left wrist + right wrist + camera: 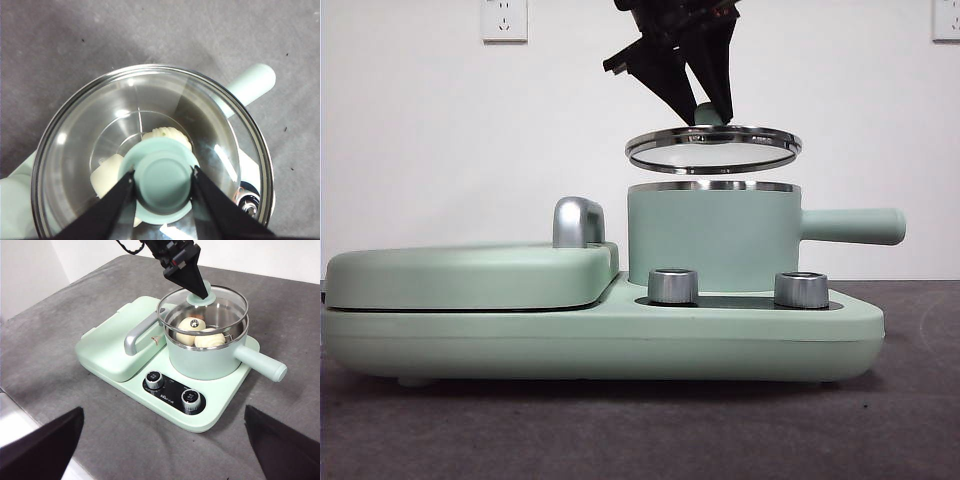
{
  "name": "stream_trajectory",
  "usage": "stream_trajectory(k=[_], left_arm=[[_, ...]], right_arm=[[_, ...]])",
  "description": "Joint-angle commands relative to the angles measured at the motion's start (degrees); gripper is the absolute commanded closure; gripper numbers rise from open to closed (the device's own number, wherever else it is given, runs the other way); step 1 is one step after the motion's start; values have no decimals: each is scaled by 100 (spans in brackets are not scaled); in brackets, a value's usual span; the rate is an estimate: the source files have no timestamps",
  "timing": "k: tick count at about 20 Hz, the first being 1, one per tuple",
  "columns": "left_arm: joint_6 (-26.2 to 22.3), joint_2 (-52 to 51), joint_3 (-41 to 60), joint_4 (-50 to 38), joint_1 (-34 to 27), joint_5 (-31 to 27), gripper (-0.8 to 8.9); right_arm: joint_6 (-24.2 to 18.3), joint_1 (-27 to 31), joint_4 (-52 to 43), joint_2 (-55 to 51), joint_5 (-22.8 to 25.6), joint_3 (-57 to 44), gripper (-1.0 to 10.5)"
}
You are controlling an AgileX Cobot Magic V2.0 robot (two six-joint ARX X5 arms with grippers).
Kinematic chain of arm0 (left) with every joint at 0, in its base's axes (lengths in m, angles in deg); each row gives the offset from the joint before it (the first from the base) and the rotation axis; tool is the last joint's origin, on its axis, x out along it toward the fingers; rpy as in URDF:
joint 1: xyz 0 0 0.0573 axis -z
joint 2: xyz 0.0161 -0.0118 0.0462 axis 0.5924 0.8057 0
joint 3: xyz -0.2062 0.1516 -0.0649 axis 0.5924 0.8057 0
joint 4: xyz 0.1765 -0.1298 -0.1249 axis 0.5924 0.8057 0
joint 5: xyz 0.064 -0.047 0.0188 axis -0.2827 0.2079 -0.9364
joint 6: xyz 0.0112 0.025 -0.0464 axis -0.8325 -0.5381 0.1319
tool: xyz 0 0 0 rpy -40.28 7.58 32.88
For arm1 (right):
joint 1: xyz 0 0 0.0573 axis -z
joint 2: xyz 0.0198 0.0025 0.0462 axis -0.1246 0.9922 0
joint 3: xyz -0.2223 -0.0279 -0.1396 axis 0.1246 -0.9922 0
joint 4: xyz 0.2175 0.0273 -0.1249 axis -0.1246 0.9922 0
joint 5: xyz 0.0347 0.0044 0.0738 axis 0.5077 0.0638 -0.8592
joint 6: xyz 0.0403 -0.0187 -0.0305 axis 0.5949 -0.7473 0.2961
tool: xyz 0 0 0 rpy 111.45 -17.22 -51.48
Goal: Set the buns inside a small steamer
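A: Going left to right, what matters?

B: At the left sits the flat griddle lid with its chrome handle; it plays no part. Right of it stands the steamer on the base, behind the two knobs, its long handle pointing out to the right, level with the table.

A: And the buns?

B: Both are already inside. The right wrist view shows the buns lying side by side in the pot; through the glass, the left wrist view shows them too, though the glare makes it hard to say which is the ridged one.

A: So the lid is what remains?

B: It seems so. The left gripper is clamped on the green knob of the lid, one jaw on each side. The lid hangs above the pot, clear of the rim, tilted a little.

A: Which way does the pot lie from it?

B: Almost straight below. The lid's ring looks centred over the rim, so the drop likely wants only a small levelling before it seats.

A: The right gripper?

B: It waits well back from the cooker, jaws spread wide, holding nothing. The left is plainly the nearer arm.
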Motion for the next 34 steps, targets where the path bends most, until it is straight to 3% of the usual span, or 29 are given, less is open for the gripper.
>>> stream_trajectory(k=[1,14,21,30,31,32,34], left_arm=[[39,120,-199,-125,52,20,798],[33,470,-199,-146,52,0,798],[-352,490,-199,-424,55,0,798],[-424,632,-199,-149,63,4,779],[-422,634,-199,-94,63,4,768],[-369,634,-199,-105,66,4,691],[-232,629,-234,-118,77,4,434]], right_arm=[[31,-42,-72,2,-2,39,433],[48,-42,-70,2,-2,39,433],[50,-42,-70,2,-2,39,433],[50,-42,-68,2,-4,39,433],[50,-42,-70,2,-7,39,433],[50,-42,-68,2,-4,39,433],[50,-42,-68,2,-4,39,433]])
